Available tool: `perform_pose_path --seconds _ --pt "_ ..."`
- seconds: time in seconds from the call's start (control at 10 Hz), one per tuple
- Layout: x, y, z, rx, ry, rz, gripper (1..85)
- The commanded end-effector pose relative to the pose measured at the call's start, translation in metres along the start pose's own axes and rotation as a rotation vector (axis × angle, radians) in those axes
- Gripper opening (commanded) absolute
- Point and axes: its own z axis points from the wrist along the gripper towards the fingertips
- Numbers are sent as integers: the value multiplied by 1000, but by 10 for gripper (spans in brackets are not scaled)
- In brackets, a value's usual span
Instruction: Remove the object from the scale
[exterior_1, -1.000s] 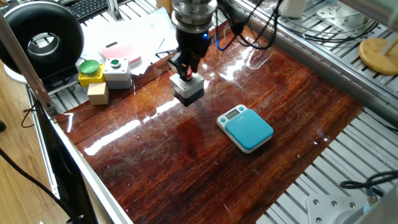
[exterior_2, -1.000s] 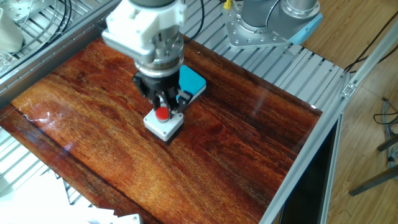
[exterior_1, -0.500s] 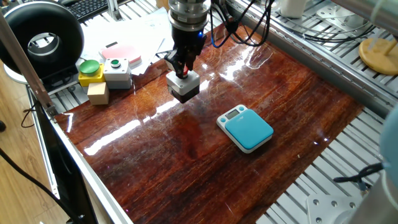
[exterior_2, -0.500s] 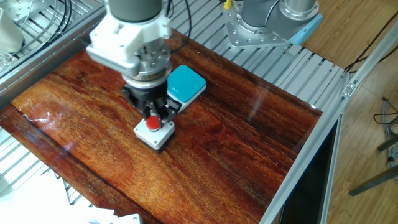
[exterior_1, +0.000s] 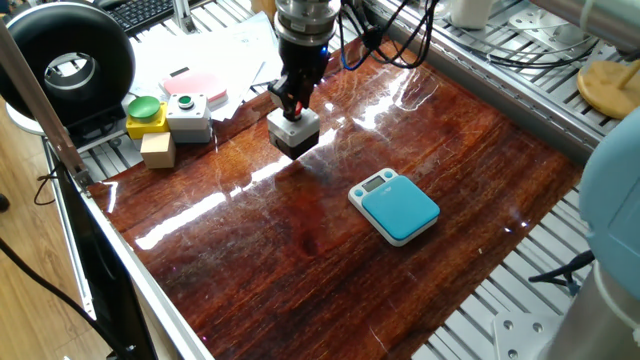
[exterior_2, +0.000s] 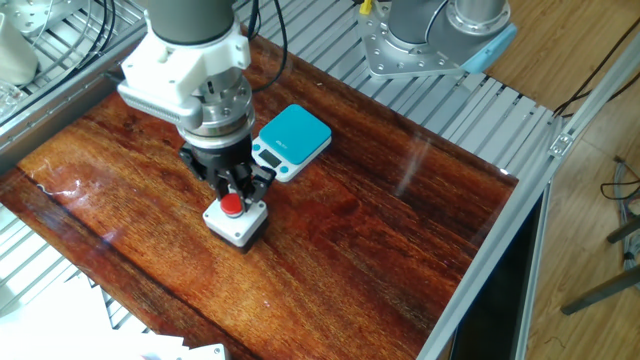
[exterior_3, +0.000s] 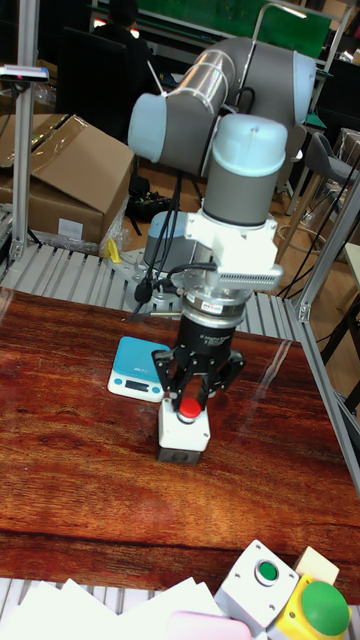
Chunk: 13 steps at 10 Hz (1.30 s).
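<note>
Dark reddish wood forms the table (exterior_1: 300, 240) top, glossy with glare. A small button box (exterior_1: 293, 130) with a dark grey body, light grey top and round red button hangs from the gripper above the bare wood. The gripper (exterior_2: 232, 190) reaches straight down over it, its two fingers closed narrowly on either side of the red button. Well apart from the box lies the scale (exterior_1: 394, 206), flat on the wood, its teal-blue plate bare and its display strip at one edge. Near one table edge stand a grey box with a green button (exterior_1: 188, 115) and a yellow box with a large green button (exterior_1: 144, 114).
</note>
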Motion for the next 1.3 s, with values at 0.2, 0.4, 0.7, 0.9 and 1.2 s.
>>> perform_pose_path --seconds 0.2,0.4,0.7,0.9,1.2 --pt "3 0 16 -8 -22 19 10" --pt "3 1 16 -12 -21 22 10" --pt "19 -1 15 0 38 28 10" --pt "40 -1 13 -2 121 32 10" --pt "37 -3 20 4 115 59 10"
